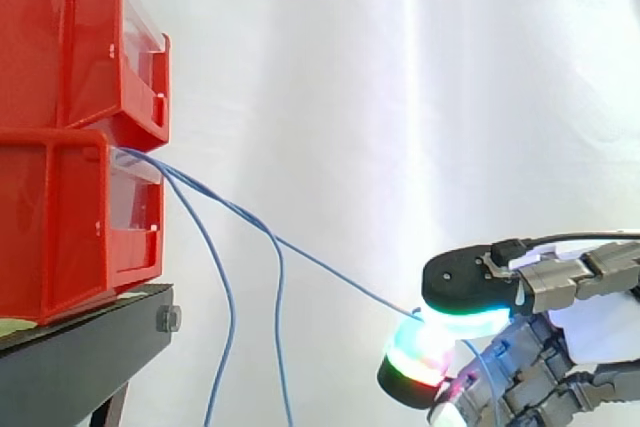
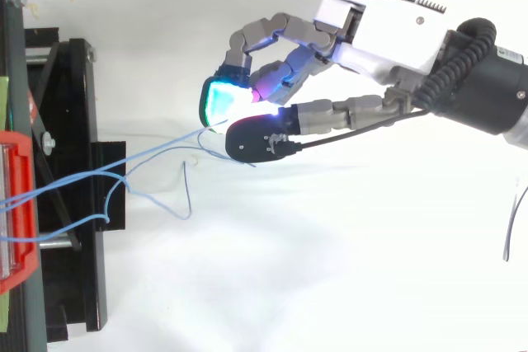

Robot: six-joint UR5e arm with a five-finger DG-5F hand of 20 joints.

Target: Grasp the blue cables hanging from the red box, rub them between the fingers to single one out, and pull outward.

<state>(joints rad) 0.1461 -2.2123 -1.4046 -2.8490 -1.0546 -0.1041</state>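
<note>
Tension shows in one thin blue cable — it runs taut from the lower red plastic bin down to the robot hand, whose glowing fingertip pads are closed together, pinching it. Two more blue cables hang slack from the same bin, which sits on the black metal stand.

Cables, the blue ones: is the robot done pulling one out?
Not quite. Done: one cable is singled out. The fingers pinch it, while the loose cables hang down. In hand: the pull, since that cable runs tight from the box to the fingers. Left: pulling it farther out, because it comes out of the box.
</note>
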